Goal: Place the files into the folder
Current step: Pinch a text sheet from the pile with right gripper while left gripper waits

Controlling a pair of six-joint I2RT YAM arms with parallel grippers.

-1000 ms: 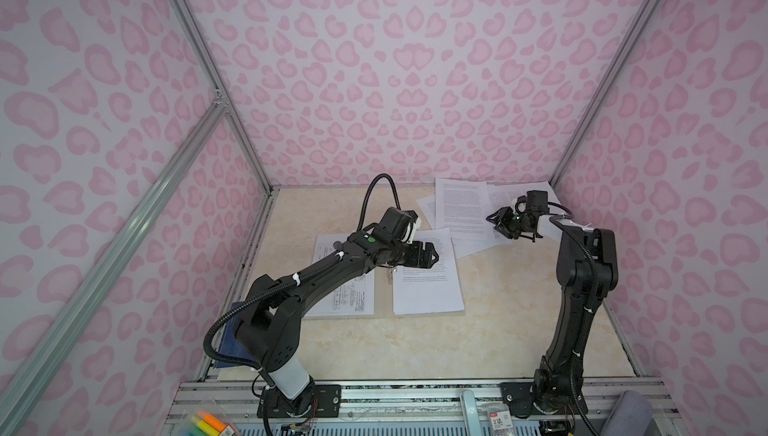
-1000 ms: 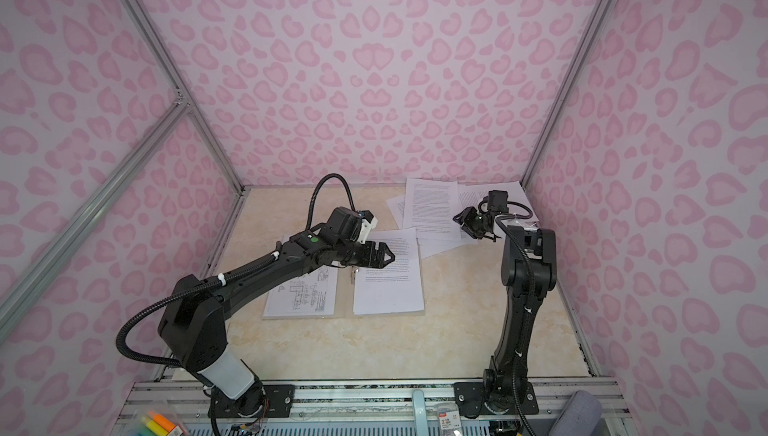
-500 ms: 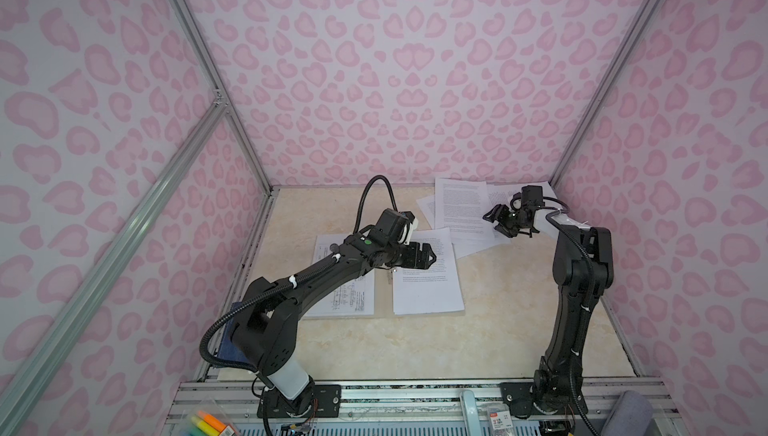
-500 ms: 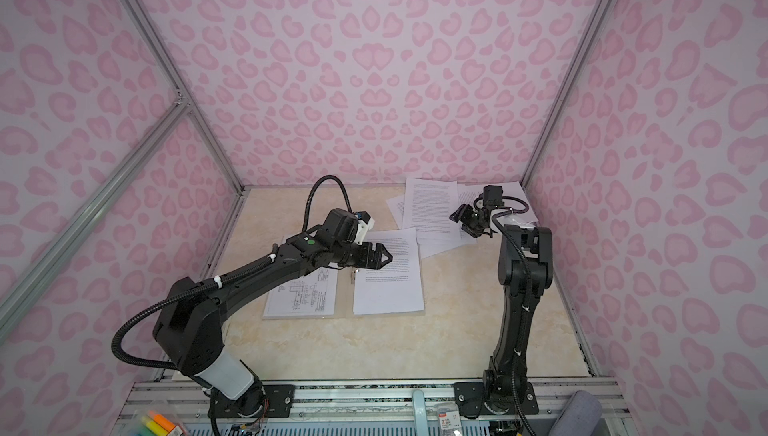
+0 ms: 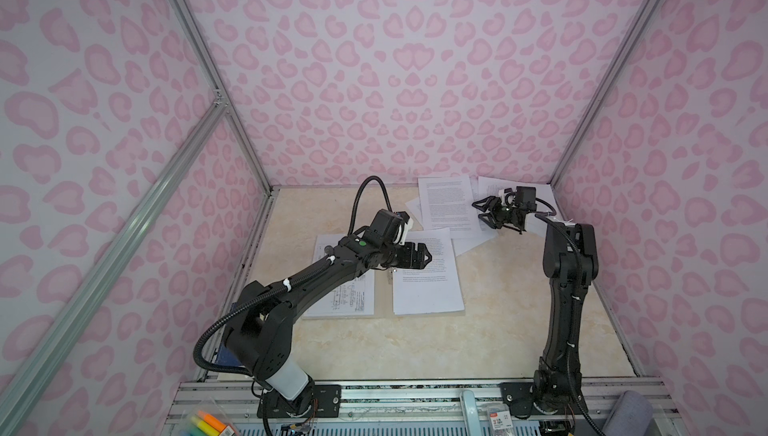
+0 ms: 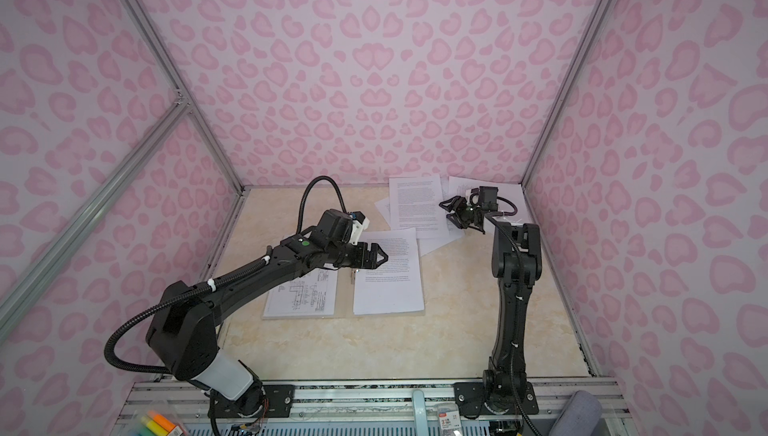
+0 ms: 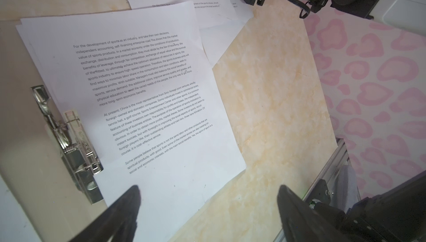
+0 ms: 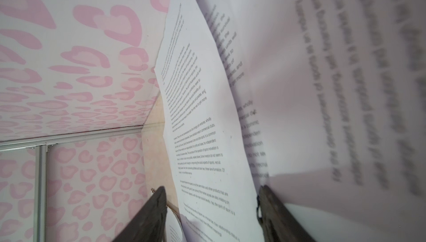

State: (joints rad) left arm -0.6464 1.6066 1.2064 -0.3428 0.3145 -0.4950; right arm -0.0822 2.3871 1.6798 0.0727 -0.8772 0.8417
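The folder [image 5: 383,303] [image 6: 344,307] lies open on the table, its metal clip [image 7: 69,141] at the spine. One leaf carries a sheet with line drawings [image 5: 353,299] [image 6: 303,294]. On its other leaf lies a printed sheet [image 5: 428,288] [image 6: 388,288] [image 7: 149,91]. More files [image 5: 446,205] [image 6: 415,205] lie fanned in the back right corner. My left gripper [image 5: 428,256] [image 6: 384,256] [image 7: 208,187] hovers open over the printed sheet, holding nothing. My right gripper [image 5: 478,209] [image 6: 446,209] [image 8: 212,189] is open and turned sideways at the corner pile, with a printed sheet [image 8: 196,125] in front of its jaws.
Pink patterned walls and aluminium rails [image 5: 266,222] close in the table on three sides. A dark blue book [image 5: 226,357] lies by the left arm's base. Coloured markers [image 5: 208,423] sit at the front left, and a grey roll [image 5: 631,413] at the front right.
My right gripper has shifted a little to the left and toward the back over the corner pile. The left arm has hardly moved.
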